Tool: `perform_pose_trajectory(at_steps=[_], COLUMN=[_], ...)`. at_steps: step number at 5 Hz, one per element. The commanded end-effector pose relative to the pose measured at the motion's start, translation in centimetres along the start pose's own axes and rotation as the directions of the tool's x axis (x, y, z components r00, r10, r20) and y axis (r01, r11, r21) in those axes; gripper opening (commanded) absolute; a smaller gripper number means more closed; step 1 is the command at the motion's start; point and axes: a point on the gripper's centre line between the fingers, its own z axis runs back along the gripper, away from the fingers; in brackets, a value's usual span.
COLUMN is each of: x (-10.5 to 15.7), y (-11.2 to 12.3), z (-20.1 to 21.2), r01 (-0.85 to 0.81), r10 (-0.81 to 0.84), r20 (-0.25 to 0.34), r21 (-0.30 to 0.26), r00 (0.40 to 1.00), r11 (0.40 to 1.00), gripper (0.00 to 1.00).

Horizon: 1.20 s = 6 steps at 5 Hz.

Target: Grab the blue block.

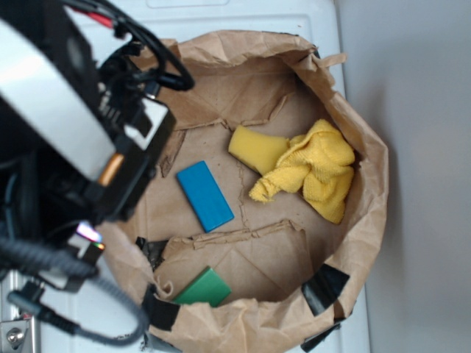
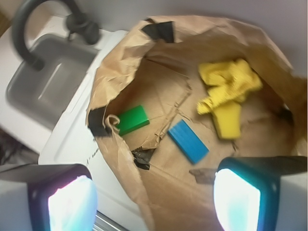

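We judge this the approach step — the grab is not yet made. The blue block (image 1: 204, 195) lies flat on the floor of the brown paper bag (image 1: 366, 193), near its middle, apart from the green block (image 1: 204, 289) and the yellow cloth (image 1: 315, 170). Our gripper (image 2: 153, 195) hangs above the bag's rim with fingers (image 2: 238, 198) spread wide, touching nothing and holding nothing. Next we must descend into the bag, centre over the block — and turn to span its narrow width.
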Motion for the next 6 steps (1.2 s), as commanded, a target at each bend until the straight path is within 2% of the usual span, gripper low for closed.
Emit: perform_pose_trajectory(at_steps=[1, 4, 5, 6], x=[-1.1, -1.1, 3.3, 7.1], y=[3.1, 3.1, 2.7, 5.2], z=[-6.6, -6.6, -4.6, -5.4], r01=[0.035, 0.035, 0.058, 0.032], r10=[-0.035, -0.035, -0.06, -0.035], r20=[-0.088, -0.088, -0.054, -0.044], r21=[-0.004, -0.004, -0.043, -0.067], r00=[0.995, 0.995, 0.997, 0.998], r11=[0.999, 0.999, 0.997, 0.997], gripper=[1.0, 1.0, 1.0, 1.0])
